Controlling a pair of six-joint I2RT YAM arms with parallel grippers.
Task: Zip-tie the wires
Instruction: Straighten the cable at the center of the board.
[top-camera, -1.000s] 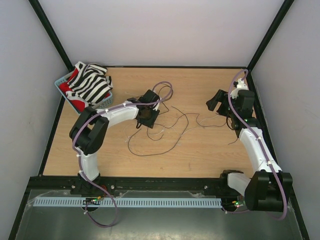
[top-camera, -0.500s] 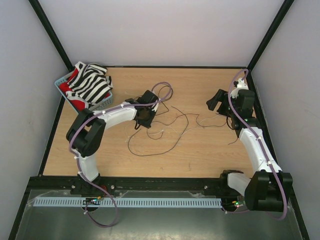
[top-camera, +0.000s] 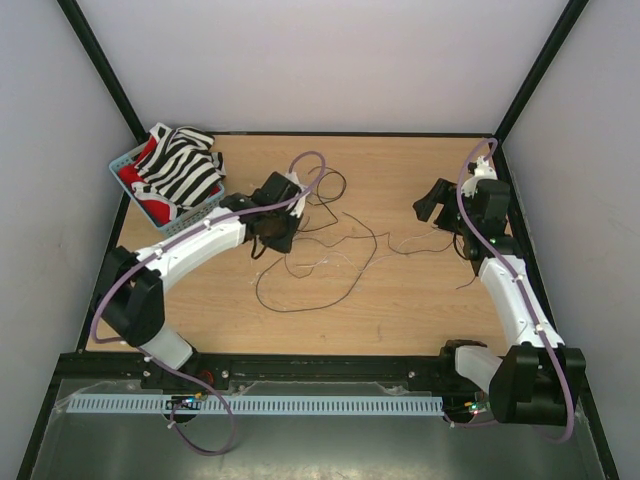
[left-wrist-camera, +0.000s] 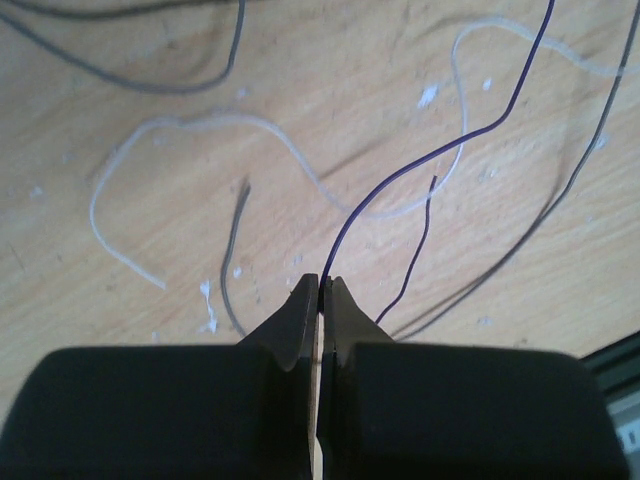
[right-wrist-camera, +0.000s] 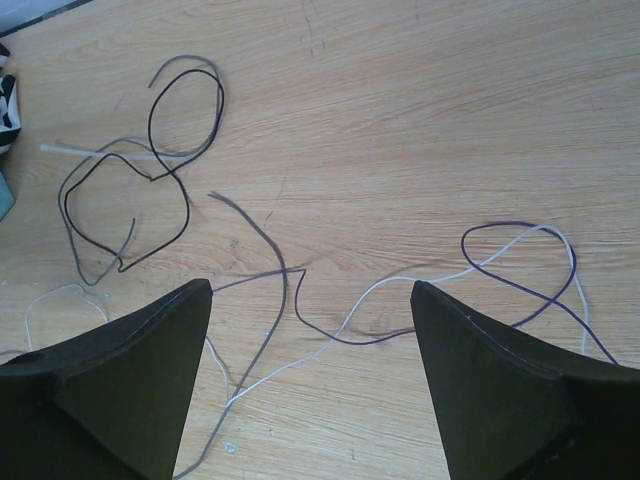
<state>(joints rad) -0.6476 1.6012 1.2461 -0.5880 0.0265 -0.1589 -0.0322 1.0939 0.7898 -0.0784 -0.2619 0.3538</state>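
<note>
The wires (top-camera: 335, 250) lie as a loose tangle of thin dark and pale strands on the middle of the wooden table (top-camera: 420, 300). My left gripper (top-camera: 270, 226) hovers over the tangle's left side. In the left wrist view its jaws (left-wrist-camera: 322, 285) are shut on a thin purple wire (left-wrist-camera: 440, 150) that rises from the tips toward the upper right. A white strand (left-wrist-camera: 200, 120) and a grey one (left-wrist-camera: 232, 250) lie loose beneath. My right gripper (top-camera: 432, 205) stands open at the right, its tips (right-wrist-camera: 310, 285) wide apart above a purple wire (right-wrist-camera: 520, 290) and a white wire (right-wrist-camera: 350, 310), touching neither.
A blue basket (top-camera: 125, 160) with striped black-and-white cloth (top-camera: 180, 170) sits at the table's back left corner. Black wire loops (right-wrist-camera: 180, 130) lie further out in the right wrist view. Black frame posts and pale walls close in the table.
My left gripper has shut on the purple wire and drawn back to the left, its elbow swinging out left and low. The strands near it shifted. The right arm has not moved.
</note>
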